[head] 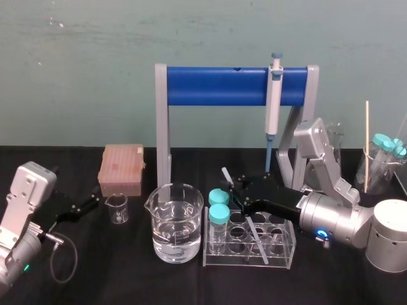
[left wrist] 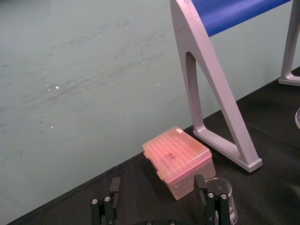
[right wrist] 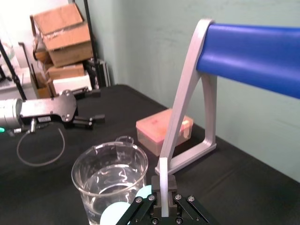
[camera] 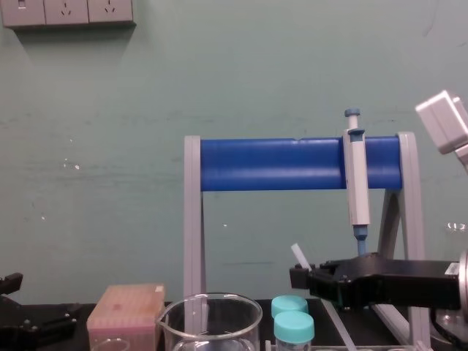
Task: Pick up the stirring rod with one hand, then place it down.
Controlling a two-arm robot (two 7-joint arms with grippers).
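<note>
Rod point(head: 254, 230) — clamped in right claw point(head: 234, 189), tilted above tube rack point(head: 283, 254). Pick-up is judged done; put-down pending — bare counter point(head: 127, 279) is needed, clear of beaker point(head: 175, 222). Left claw point(head: 92, 202) is parked at left, open, empty.

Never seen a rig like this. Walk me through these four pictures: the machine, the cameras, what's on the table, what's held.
This is a robot with two arms, each ending in a two-fingered gripper. One picture looks down from its head, one looks across from its chest, and one comes from each wrist. On the black table are a stand with a blue bar and a hanging pipette, a big beaker of water, a small beaker, a pink box and a clear rack with two teal-capped tubes. The right gripper, over the rack, is shut on a thin whitish stirring rod, held tilted. The left gripper is open at the left near the small beaker, holding nothing.
</note>
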